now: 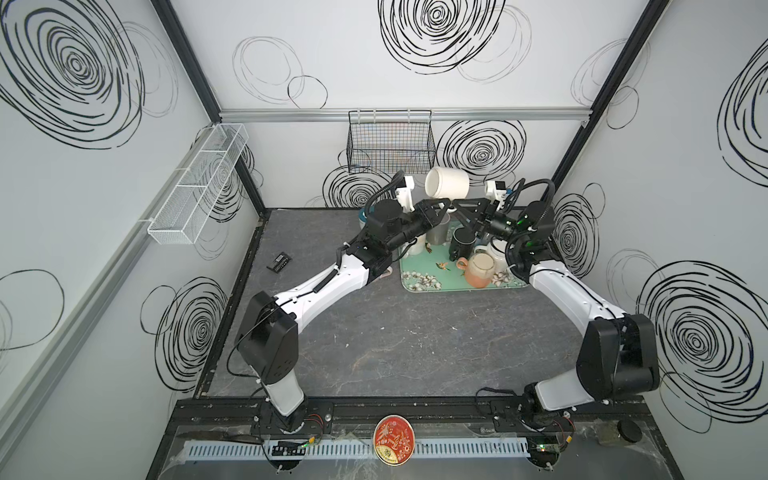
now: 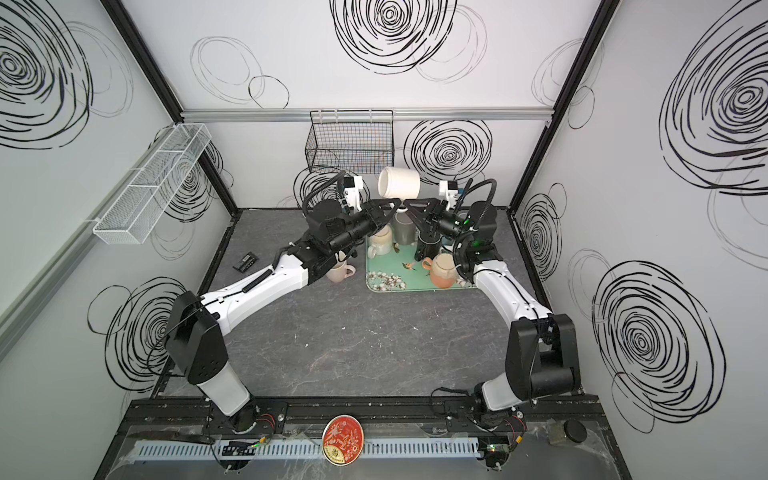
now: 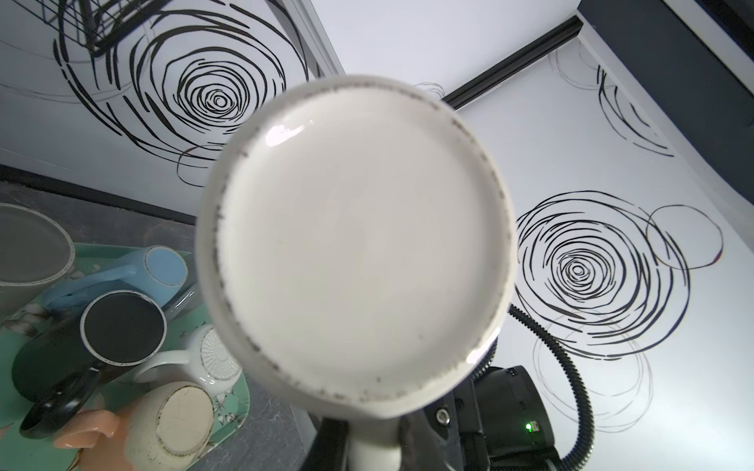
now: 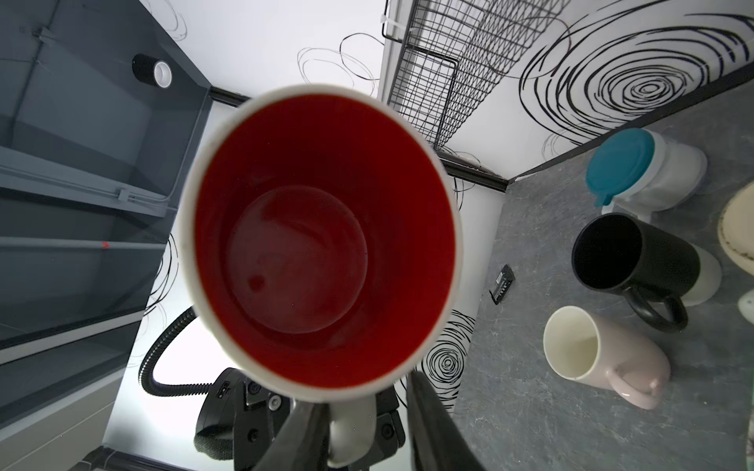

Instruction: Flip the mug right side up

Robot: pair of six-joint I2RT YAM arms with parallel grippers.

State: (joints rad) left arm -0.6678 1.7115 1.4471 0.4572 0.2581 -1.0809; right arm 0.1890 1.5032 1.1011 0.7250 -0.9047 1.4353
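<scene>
In midair, white mug point(image 1: 449, 183), tipped sideways

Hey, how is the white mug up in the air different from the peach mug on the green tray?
The white mug is held off the table, lying on its side; the peach mug rests on the green tray, upside down with its base up. The white mug is white outside and red inside, as the right wrist view shows; the peach mug is peach with a cream base. Both have a handle, and neither is right side up.
</scene>
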